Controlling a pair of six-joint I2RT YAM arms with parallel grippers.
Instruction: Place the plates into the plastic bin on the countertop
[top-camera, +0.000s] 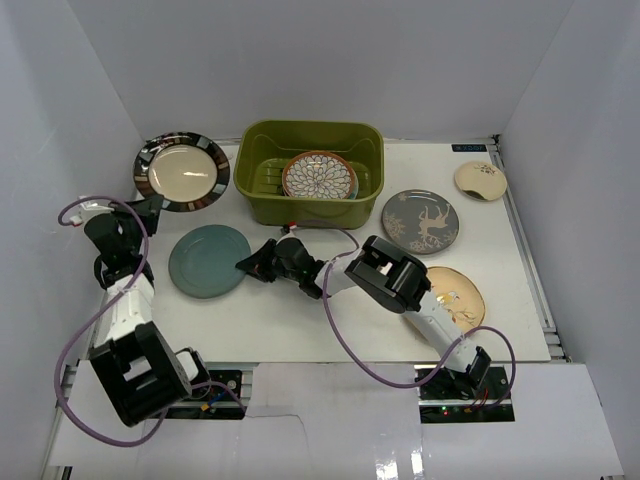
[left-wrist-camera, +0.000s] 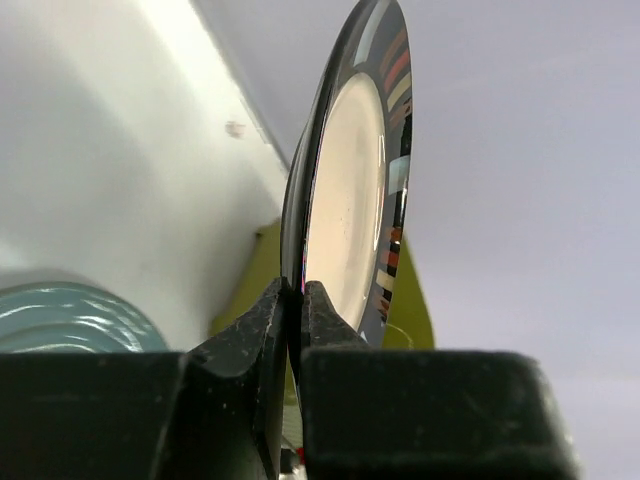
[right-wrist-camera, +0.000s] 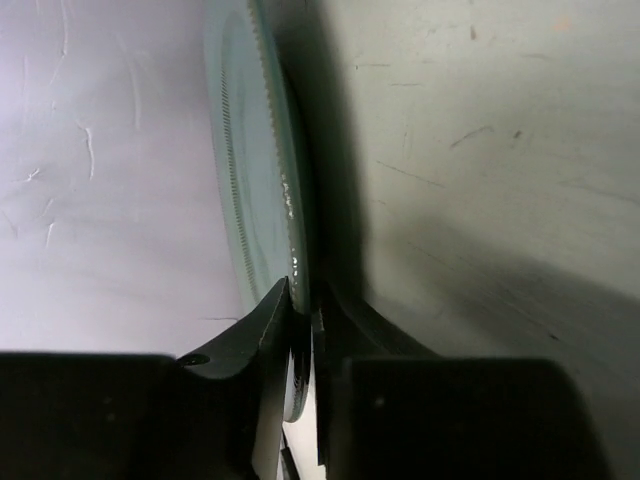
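Left gripper (left-wrist-camera: 300, 300) clenches the dark-rimmed cream plate (left-wrist-camera: 345, 200), right gripper (right-wrist-camera: 303, 300) the teal plate (right-wrist-camera: 245, 150), both by thin rims; either may slip loose.

The brown-white petal plate (top-camera: 319, 174) is covering most of 1 lower plate (top-camera: 353, 184), with only a sliver showing at 3 o'clock. The right arm (top-camera: 400, 275) is hiding the 9 o'clock edge of the cream bird plate (top-camera: 462, 295). The motif on the small cream plate (top-camera: 480, 180) is looking too small to read.
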